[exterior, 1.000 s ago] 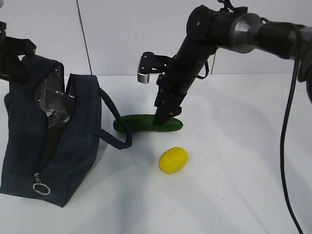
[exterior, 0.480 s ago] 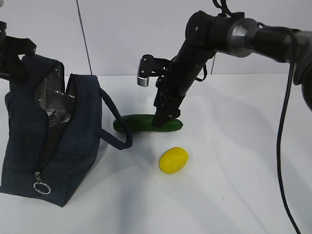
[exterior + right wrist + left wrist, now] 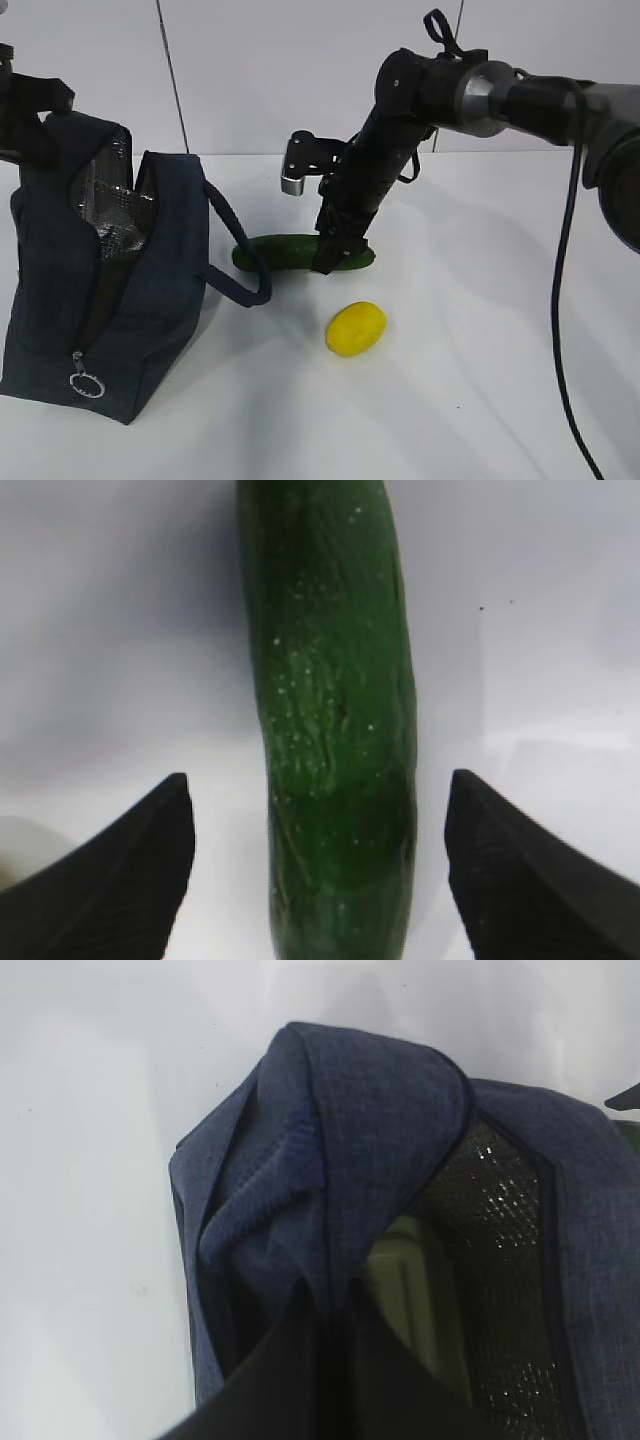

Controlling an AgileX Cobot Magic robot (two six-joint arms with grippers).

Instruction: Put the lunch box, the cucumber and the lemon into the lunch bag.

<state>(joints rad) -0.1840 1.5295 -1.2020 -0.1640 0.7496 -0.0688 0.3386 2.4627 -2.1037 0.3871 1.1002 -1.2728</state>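
On the white bench (image 3: 480,380) the lunch bag (image 3: 110,300) stands at nine o'clock in the exterior view, its top unzipped so the silver lining shows, and a silver ring pull (image 3: 86,383) hangs at its lower front corner. One padded handle (image 3: 240,262) loops out toward the middle of the bench.

The left gripper (image 3: 25,120) sits at the bag's upper left edge; the left wrist view shows navy fabric bunched up right at the camera, and the gripper is closed tight on that edge of the lunch bag. Inside the bag, the same view shows the pale green lid of the lunch box (image 3: 410,1290) against the lining.

The cucumber (image 3: 290,252) lies flat on the bench just past the handle, near the centre of the exterior view. The right gripper (image 3: 330,262) points down over the cucumber's three o'clock end. In the right wrist view its two dark fingers (image 3: 120,870) stand wide apart, one on each side of the cucumber (image 3: 335,730), with bench showing between each finger and the skin; it holds nothing.

The lemon (image 3: 356,328) rests alone at about five o'clock from the cucumber, near it but not touching.
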